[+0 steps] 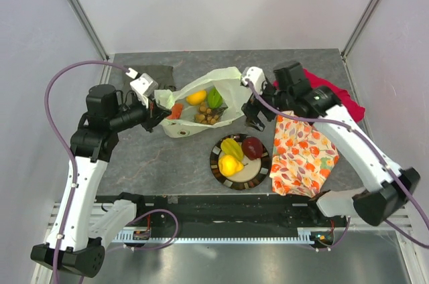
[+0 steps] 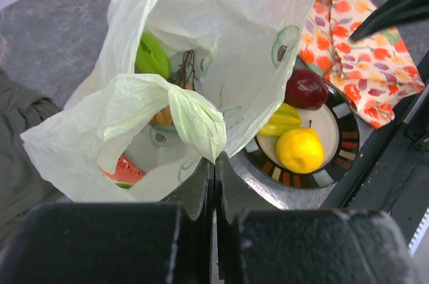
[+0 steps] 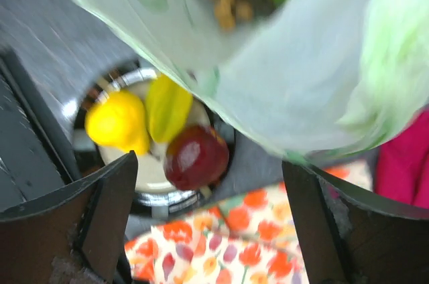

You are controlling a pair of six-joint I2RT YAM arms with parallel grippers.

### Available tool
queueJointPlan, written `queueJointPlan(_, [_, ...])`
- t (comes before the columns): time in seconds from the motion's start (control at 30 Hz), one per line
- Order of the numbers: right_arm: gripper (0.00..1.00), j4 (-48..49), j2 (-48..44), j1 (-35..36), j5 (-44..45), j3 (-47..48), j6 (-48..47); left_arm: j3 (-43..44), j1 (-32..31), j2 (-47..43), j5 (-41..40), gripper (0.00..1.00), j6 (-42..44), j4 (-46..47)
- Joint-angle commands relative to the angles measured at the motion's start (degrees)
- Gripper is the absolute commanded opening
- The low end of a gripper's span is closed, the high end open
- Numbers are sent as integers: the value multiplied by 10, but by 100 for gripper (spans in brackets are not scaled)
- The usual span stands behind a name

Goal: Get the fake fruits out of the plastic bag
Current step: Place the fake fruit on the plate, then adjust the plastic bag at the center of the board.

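The plastic bag (image 1: 201, 90) lies open at the table's middle. It holds a yellow-orange fruit (image 1: 196, 97), a green one (image 1: 214, 98), a brown grape cluster (image 1: 207, 115) and a melon slice (image 1: 175, 111). My left gripper (image 1: 157, 111) is shut on a fold of the bag's edge (image 2: 201, 126) at its left end. In the left wrist view the green fruit (image 2: 153, 56) and melon slice (image 2: 124, 171) show inside. A lemon (image 1: 230, 165), a yellow-green piece (image 1: 232, 147) and a dark red fruit (image 1: 253, 147) lie on the striped plate (image 1: 263, 171). My right gripper (image 1: 258, 118) is open and empty above the dark red fruit (image 3: 196, 157).
An orange-flowered cloth (image 1: 301, 153) lies right of the plate, with a red cloth (image 1: 335, 93) behind it. An olive-grey folded cloth (image 1: 153, 73) lies at the back left. A black rail (image 1: 221, 207) runs along the near edge.
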Motion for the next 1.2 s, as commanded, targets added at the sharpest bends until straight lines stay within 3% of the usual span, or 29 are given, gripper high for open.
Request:
queueJointPlan(0.0, [93, 99, -58, 1, -116, 37, 3, -15, 3, -9, 12, 2, 52, -43])
queueJointPlan(0.13, [74, 193, -22, 1, -117, 7, 35, -32, 3, -26, 3, 1, 67, -64])
queueJointPlan(0.33, [61, 238, 84, 19, -150, 46, 44, -20, 3, -49, -16, 2, 116, -145])
queueJointPlan(0.5, [61, 240, 152, 61, -103, 61, 5, -44, 4, -86, -35, 1, 111, -165])
queueJointPlan(0.6, [60, 237, 189, 81, -24, 50, 0, -37, 4, -105, -42, 2, 119, -191])
queueJointPlan(0.9, [62, 122, 154, 92, 15, -21, -46, 19, 10, -124, -47, 2, 143, -259])
queueJointPlan(1.0, [68, 160, 173, 92, 16, 20, -27, 21, 11, -120, -30, 2, 137, -258])
queueJointPlan(1.17, [77, 171, 324, 88, 96, 200, 119, 6, 11, -105, 6, 2, 143, -246])
